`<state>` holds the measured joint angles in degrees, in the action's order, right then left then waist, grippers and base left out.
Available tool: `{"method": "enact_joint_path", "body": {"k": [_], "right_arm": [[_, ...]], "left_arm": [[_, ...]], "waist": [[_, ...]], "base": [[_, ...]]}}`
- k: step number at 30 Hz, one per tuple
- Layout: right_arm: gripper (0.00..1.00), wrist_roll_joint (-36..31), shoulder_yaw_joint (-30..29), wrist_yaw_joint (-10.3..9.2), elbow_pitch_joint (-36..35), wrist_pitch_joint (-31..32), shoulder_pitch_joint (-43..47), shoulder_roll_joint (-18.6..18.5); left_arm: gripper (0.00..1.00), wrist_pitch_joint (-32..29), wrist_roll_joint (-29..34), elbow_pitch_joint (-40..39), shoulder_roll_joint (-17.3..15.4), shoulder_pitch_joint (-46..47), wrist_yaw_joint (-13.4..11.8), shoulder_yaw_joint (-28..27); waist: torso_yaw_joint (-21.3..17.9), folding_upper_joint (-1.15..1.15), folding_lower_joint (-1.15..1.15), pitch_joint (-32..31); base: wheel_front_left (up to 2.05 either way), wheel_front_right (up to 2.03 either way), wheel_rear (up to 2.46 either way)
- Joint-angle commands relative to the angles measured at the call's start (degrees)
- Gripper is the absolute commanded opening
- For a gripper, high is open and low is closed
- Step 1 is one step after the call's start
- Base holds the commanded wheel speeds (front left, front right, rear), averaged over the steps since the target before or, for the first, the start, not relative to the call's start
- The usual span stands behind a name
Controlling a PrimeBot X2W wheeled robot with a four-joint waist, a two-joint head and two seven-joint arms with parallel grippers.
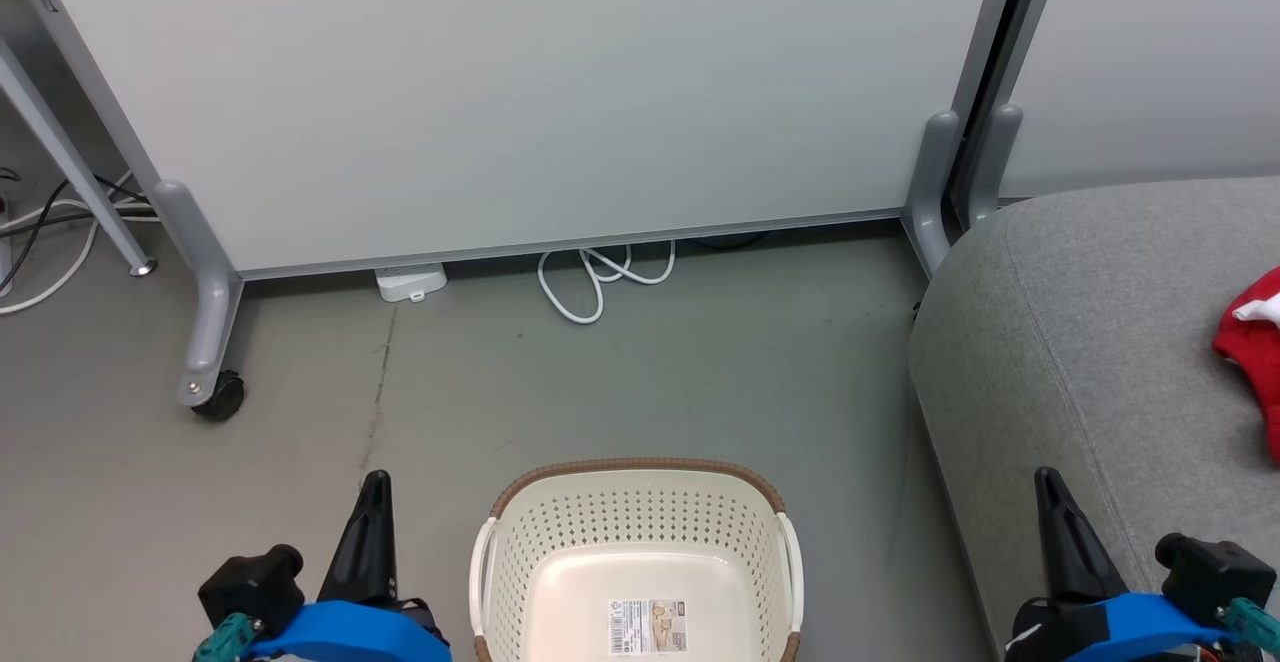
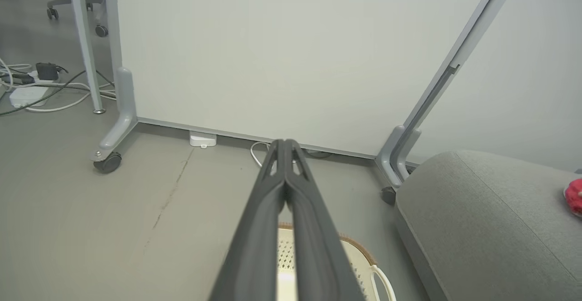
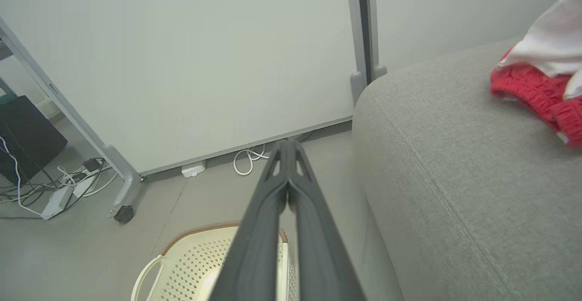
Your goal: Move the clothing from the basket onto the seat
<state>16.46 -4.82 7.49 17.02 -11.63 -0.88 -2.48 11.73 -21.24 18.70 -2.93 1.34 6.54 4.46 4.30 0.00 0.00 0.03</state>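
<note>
The cream basket with a brown rim stands on the floor at the bottom centre, holding just a paper label. Red and white clothing lies on the grey seat at the right; it also shows in the right wrist view and as a red patch in the left wrist view. My left gripper hangs left of the basket, shut, nothing in it. My right gripper is over the seat's left side, shut and empty. The basket's rim shows below each gripper.
A pale partition panel on grey castor feet stands behind the basket. White cables and a white adapter lie at its base. More cables and a power strip lie at the far left.
</note>
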Motion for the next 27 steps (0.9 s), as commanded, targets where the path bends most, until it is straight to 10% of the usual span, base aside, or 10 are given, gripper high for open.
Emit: {"method": "enact_joint_path", "body": {"k": [1, 27], "right_arm": [[0.00, 2.34, -0.19, 0.00, -1.19, 0.35, -1.22, -0.24], [0.00, 27.01, -0.62, 0.00, -2.04, 6.23, -2.78, -0.34]], "left_arm": [[0.00, -0.37, -2.14, -1.12, 0.00, 1.68, 0.08, -0.52], [0.00, -6.35, -25.25, -2.44, 0.01, 2.99, 0.43, -4.06]], "waist": [[-0.05, 0.00, 0.00, 0.01], [-1.02, 0.00, 0.00, 0.04]], "base": [[0.00, 0.00, 0.00], [0.00, 0.00, 0.00]]}}
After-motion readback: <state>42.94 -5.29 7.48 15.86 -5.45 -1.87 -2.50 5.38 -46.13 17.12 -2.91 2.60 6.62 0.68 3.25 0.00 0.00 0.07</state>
